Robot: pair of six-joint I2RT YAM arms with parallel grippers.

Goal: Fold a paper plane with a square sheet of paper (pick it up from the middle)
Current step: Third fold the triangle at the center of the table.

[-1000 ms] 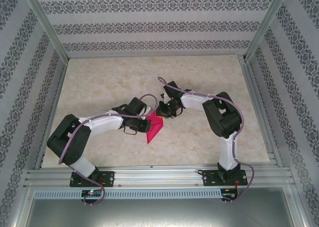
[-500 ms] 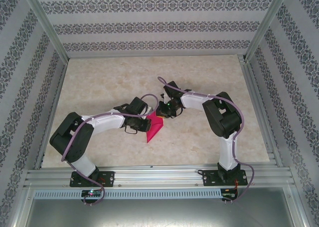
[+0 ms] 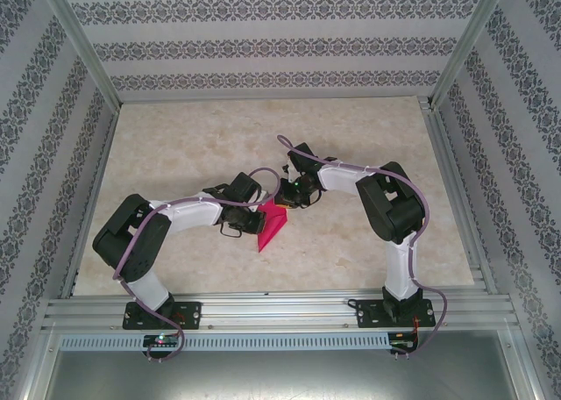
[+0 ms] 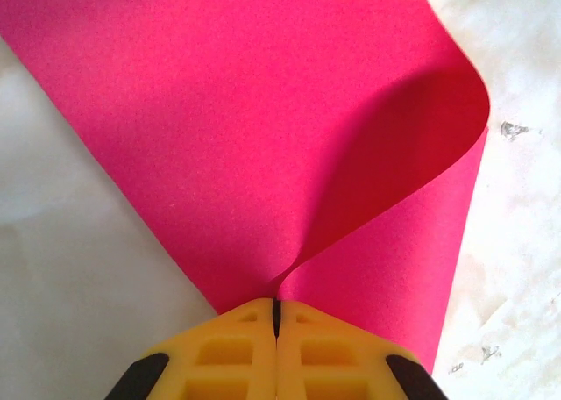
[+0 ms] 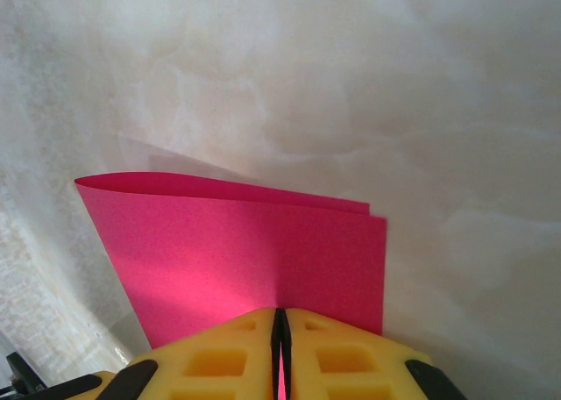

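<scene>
Paper [image 4: 219,137] sits over mid-table [image 3: 368,137], loosely doubled over and curling. Left gripper [image 4: 276,317] is pinched shut on the paper's near edge, right gripper [image 5: 280,325] clamped on its far edge. It's thin, light and floppy — probably creases or tears easily, so pinch the edges, not the curl.

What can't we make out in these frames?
- Top external: the sheet is too small and partly under the left pincer and right pincer, so its creases are unreadable.
- Left wrist: the sheet's far corners are cut off by the frame edges.
- Right wrist: the sheet's near edge is hidden behind the fingers.
</scene>
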